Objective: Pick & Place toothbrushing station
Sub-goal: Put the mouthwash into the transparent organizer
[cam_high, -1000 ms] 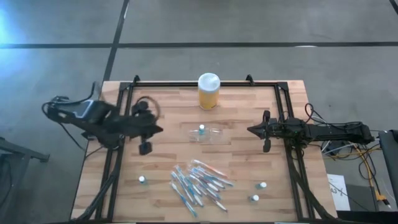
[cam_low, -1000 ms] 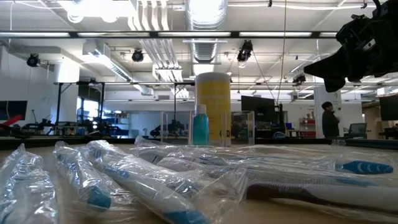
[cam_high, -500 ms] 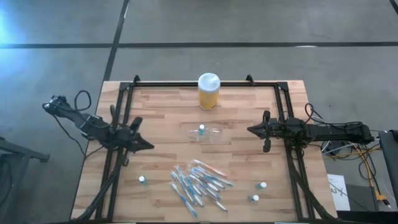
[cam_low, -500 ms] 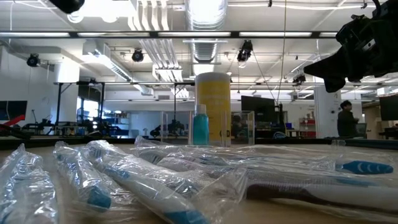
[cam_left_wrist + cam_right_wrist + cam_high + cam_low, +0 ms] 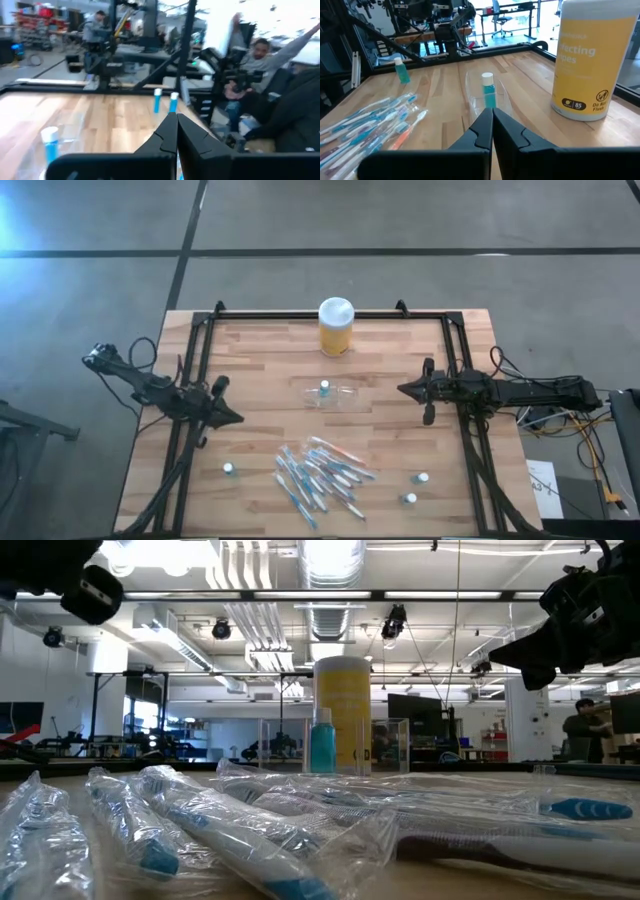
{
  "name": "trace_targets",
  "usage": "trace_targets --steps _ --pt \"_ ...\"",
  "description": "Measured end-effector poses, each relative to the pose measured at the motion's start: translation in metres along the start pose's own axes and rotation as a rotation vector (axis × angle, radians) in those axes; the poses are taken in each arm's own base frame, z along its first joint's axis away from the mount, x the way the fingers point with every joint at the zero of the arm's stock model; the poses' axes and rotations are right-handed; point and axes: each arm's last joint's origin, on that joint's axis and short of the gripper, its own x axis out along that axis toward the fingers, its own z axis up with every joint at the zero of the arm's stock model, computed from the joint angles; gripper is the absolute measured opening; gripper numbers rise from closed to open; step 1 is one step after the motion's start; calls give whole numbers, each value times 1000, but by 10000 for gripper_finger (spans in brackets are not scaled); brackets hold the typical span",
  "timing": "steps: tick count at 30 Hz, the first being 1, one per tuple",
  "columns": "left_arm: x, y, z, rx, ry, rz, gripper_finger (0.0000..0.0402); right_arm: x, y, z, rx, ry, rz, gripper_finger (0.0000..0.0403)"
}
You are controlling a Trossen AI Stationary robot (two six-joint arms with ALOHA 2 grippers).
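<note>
A pale wooden slatted table (image 5: pixel 260 380) with a black frame stands on a grey concrete floor; the low view looks past it into a large workshop with ceiling lights and ducts, where a person (image 5: pixel 588 730) stands far off. From the table's centre, the left gripper (image 5: pixel 232 417) sits at about nine o'clock near the left frame rail, its two dark fingers pressed together and empty. At seven o'clock stands a small blue bottle with a white cap (image 5: pixel 229 469). At six o'clock lies a loose heap of plastic-wrapped blue and white toothbrushes (image 5: pixel 318 473). At the centre rests the small clear plastic toothbrushing station (image 5: pixel 330 396), holding one blue white-capped bottle (image 5: pixel 324 388) upright. At twelve o'clock, by the far edge, stands a yellow cylindrical jar with a white lid (image 5: pixel 336 326). At five o'clock are two more small white-capped bottles (image 5: pixel 416 488). At three o'clock the right gripper (image 5: pixel 404 389) points at the station, fingers pressed together, holding nothing.
</note>
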Motion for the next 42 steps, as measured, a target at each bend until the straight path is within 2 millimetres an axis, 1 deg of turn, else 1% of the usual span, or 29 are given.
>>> trace_targets --steps 2,4,14,19,22,29,38,40,42 --pt "0 0 -5 -3 -7 -21 3 0 0 0 1 0 0 8" --pt "1 1 -12 1 17 -18 2 0 0 0 3 0 0 8" --pt "1 4 -34 7 62 -3 2 0 0 0 2 0 -3 8" --pt "0 7 -49 8 89 7 3 0 0 0 -1 0 -4 8" --pt "-2 8 -50 -4 100 21 2 0 0 0 -1 0 -7 8" --pt "-3 8 -47 4 58 24 2 0 0 0 -14 0 -7 8" --pt "-4 10 -44 0 18 110 5 0 0 1 23 -13 -5 8" --pt "-4 10 -44 0 18 111 5 -1 1 6 52 -13 -4 8" --pt "-4 10 -44 0 22 111 5 -2 3 21 60 0 1 8"
